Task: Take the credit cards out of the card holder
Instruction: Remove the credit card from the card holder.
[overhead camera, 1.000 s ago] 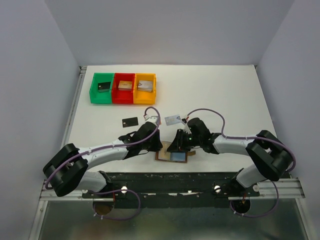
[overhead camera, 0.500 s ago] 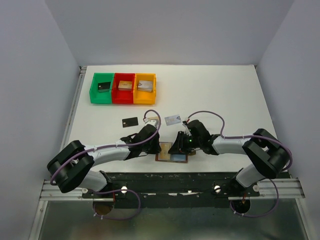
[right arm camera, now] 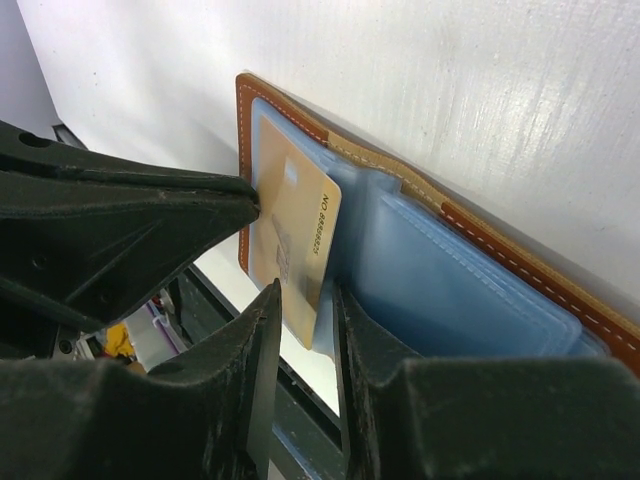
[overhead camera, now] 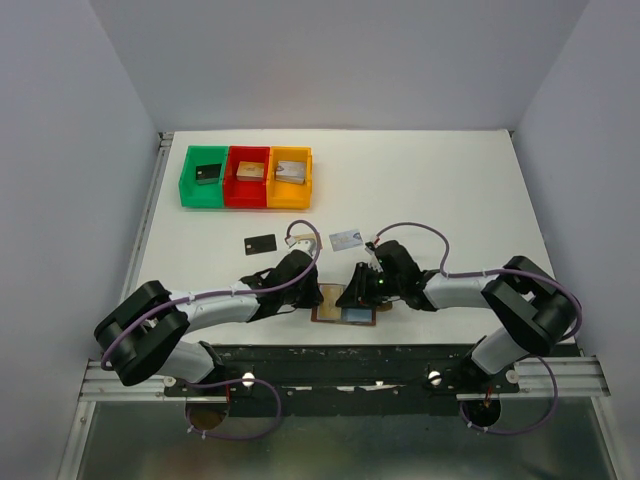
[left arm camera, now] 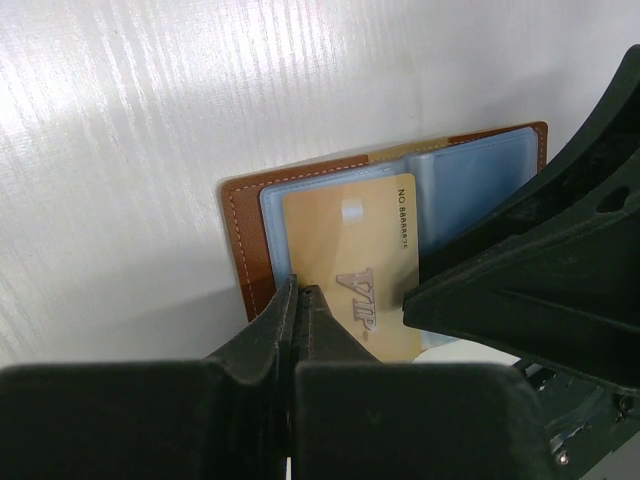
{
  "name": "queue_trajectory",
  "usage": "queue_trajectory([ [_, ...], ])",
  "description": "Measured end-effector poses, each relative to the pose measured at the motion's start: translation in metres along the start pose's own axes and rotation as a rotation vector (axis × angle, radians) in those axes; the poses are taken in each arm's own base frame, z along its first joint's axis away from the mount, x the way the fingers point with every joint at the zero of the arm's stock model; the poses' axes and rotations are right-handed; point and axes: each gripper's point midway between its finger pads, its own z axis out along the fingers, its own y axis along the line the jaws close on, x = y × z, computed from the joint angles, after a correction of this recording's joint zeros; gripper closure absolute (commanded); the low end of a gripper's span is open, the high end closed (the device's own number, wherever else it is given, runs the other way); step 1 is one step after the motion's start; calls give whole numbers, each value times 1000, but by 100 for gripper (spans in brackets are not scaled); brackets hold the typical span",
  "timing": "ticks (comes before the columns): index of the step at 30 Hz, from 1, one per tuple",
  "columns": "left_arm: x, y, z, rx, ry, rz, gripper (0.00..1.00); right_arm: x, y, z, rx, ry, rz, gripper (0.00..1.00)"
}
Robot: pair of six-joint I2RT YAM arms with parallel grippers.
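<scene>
The card holder (overhead camera: 352,315) lies open near the table's front edge, brown leather with pale blue pockets (left arm camera: 470,180). A gold card (left arm camera: 350,255) marked VIP sticks partly out of its left pocket. My left gripper (left arm camera: 300,290) is shut, its tips resting on the holder's left half beside the gold card. My right gripper (right arm camera: 307,295) is narrowly open, one finger on each side of the gold card's (right arm camera: 295,225) lower corner. A black card (overhead camera: 259,243) and a silvery card (overhead camera: 346,238) lie loose on the table behind the arms. Another gold card is partly hidden behind the left gripper.
Green (overhead camera: 205,177), red (overhead camera: 248,176) and orange (overhead camera: 290,177) bins stand in a row at the back left, each with a small block inside. The two grippers face each other, a little apart, over the holder. A black rail (overhead camera: 340,360) runs just below the table's front edge.
Both grippers have settled a little lower and closer onto the card holder. In the last half second almost nothing moved.
</scene>
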Motion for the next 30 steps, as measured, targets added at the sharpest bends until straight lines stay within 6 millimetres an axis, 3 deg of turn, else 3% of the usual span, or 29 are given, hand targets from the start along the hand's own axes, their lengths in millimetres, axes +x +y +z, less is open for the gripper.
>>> queue_trajectory([
  [11,1,-1,1,12,-8,-7,100,-2,4,1,-36,-20,19,67],
  [30,3,-3,2,21,-22,-7,100,-3,2,2,-68,-30,38,80],
])
